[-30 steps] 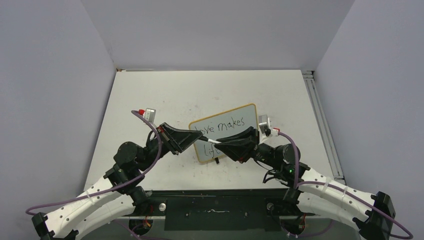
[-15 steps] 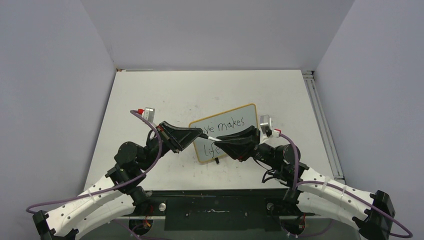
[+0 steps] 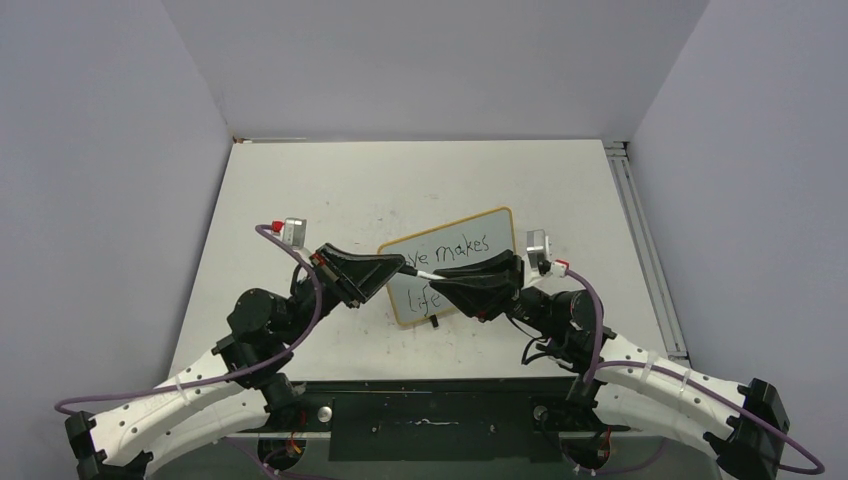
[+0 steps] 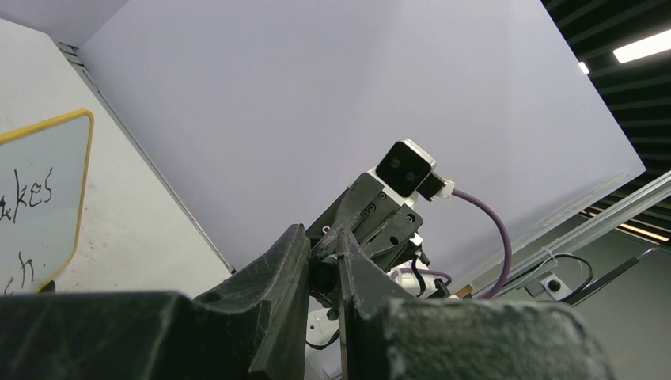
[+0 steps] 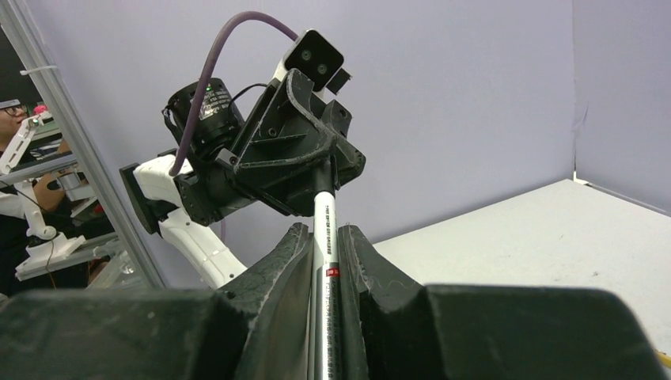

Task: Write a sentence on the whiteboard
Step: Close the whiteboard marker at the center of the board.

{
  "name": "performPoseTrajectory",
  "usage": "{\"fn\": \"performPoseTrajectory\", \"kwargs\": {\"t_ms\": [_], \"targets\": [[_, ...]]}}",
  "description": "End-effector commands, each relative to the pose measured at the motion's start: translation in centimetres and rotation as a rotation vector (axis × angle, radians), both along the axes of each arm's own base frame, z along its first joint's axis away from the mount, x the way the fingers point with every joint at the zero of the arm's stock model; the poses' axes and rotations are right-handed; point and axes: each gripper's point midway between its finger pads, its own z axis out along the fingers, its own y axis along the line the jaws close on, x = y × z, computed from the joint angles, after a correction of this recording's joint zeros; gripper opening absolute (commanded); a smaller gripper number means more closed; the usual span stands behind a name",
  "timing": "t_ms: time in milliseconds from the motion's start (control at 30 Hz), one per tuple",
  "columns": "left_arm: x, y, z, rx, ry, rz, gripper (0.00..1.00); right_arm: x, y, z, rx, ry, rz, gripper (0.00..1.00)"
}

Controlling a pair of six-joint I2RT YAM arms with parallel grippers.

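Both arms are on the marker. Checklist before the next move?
1. Right fingers shut on the marker barrel: ok.
2. Left fingers shut on the marker's far end: ok.
3. Marker capped: cannot tell, that end is hidden inside the left fingers.
4. Marker clear of the whiteboard: cannot tell from above.
5. Sentence complete: cannot tell, the right arm covers part of the second line.
6. Whiteboard on the table between both arms: ok.
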Motion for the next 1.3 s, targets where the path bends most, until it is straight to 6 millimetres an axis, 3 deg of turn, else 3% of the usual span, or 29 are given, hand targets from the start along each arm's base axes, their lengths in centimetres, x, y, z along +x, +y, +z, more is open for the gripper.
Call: {"fn": "performPoseTrajectory", "kwargs": {"t_ms": [0,533,967,1167,1267], "targets": [[-4.2,-3.3,-4.8,0.160,0.025,-0.235,0.00,2.0,-1.7,4.4,0.152,-0.040,-0.136,0.05],[-4.7,-4.3,-5.6,0.200,0.007,-0.265,0.00,2.3,0.6,3.9,0.086,-0.027,-0.080,0.05],[-6.0,-5.4,-6.6,0.240,0.005,-0.319,0.00,2.6,0.6,4.3,0.109,-0.014,-0.083,0.05],[-4.4,-4.2,-7.6,0.324,0.022,-0.222,0.00,3.0,0.4,3.9,0.085,0.002,-0.109,0.05],[-2.3,-2.5,-7.0,0.381,0.000,-0.131,0.19,4.4,-0.4,3.0,0.009,0.039,-0.206,0.05]]}}
